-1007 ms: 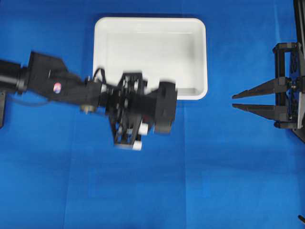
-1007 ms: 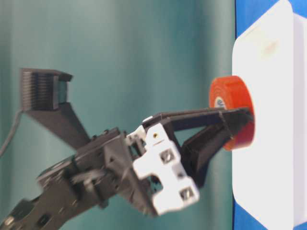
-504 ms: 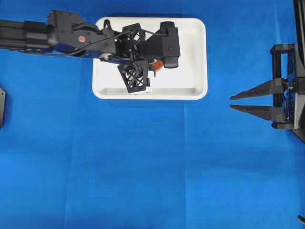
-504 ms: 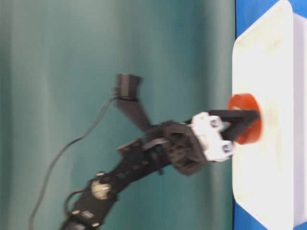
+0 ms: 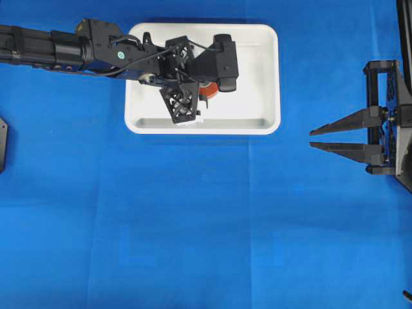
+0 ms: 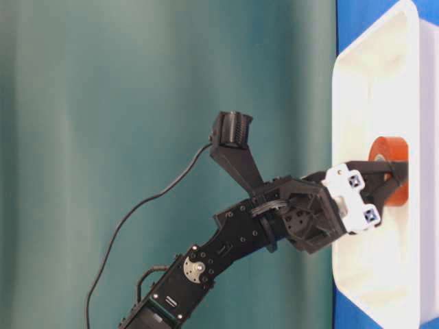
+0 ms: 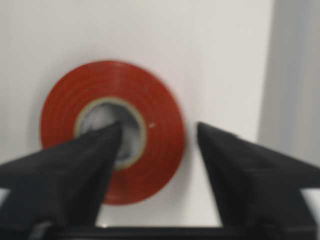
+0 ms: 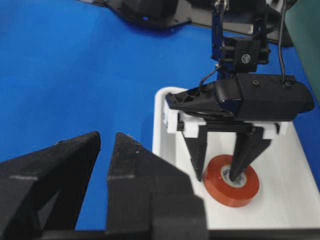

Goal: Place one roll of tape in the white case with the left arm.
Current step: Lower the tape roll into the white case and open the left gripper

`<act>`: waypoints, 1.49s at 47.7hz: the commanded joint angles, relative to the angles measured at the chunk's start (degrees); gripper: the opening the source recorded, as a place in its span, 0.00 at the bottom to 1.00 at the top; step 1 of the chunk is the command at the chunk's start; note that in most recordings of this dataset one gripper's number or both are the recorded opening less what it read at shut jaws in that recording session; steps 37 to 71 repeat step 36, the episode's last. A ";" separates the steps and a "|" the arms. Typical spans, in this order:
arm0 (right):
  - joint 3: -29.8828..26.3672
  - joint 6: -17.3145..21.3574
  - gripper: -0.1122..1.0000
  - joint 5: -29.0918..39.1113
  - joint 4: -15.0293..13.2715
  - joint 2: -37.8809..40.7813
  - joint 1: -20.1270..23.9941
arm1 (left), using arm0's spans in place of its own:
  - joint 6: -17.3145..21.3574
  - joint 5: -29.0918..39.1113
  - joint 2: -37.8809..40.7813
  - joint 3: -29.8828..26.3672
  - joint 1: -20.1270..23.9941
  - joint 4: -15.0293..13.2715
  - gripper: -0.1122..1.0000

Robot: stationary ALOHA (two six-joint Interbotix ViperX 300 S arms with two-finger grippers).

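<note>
The orange-red roll of tape point(image 5: 208, 91) lies flat on the floor of the white case point(image 5: 254, 77), near its middle. My left gripper point(image 5: 206, 96) points down over it and is open. In the left wrist view one finger point(image 7: 75, 165) reaches into the tape's core point(image 7: 160, 135), and the other stands apart on the bare case floor point(image 7: 225, 60). The right wrist view shows the same gripper point(image 8: 217, 177) and tape point(image 8: 229, 197) in the case point(image 8: 300, 170). My right gripper point(image 5: 312, 138) sits idle at the far right, fingers slightly parted and empty.
The blue cloth point(image 5: 206, 225) covers the table. The case rim point(image 6: 370, 82) stands raised around the tape point(image 6: 387, 147) and the left gripper point(image 6: 398, 181). The right gripper point(image 8: 106, 140) is well clear of the case.
My left arm has carried the tape from in front of the case to over it and lowered it to the floor. Its fingers have opened off the roll. The right arm has not moved.
</note>
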 commanded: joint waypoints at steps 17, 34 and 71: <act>-0.62 0.09 0.00 -0.35 0.18 0.26 -0.09 | -0.09 3.78 -15.29 1.58 -2.55 -0.18 0.74; -0.79 0.09 0.00 -0.44 0.18 -0.09 0.00 | -0.88 0.70 -30.06 10.11 -8.61 -1.85 0.74; -0.79 0.09 0.00 -0.44 0.18 -0.09 0.00 | -1.05 -1.14 -31.64 11.60 -9.49 -2.11 0.74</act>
